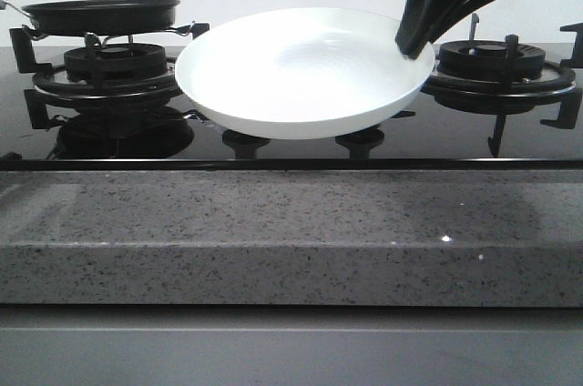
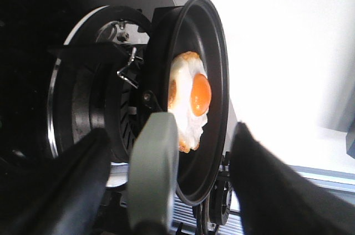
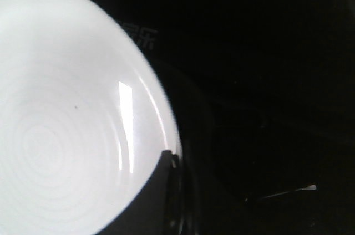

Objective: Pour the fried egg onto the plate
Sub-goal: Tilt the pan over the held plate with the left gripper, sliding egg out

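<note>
A black glass hob [image 1: 301,151] sat behind a speckled stone counter [image 1: 273,222]. My right gripper [image 1: 414,45] was clamped on the plate's [image 1: 291,76] far-right rim, holding it raised and tilted. The fried egg [image 2: 189,101] lay in the frying pan [image 2: 213,63], just ahead of my left gripper [image 2: 166,185], whose fingers straddled the handle [image 2: 152,174]; whether they pinched it I couldn't tell. The handle ran straight toward that gripper.

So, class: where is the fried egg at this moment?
The fried egg lies in the black frying pan on the left burner, left of the plate. Only the left wrist view shows it.
</note>
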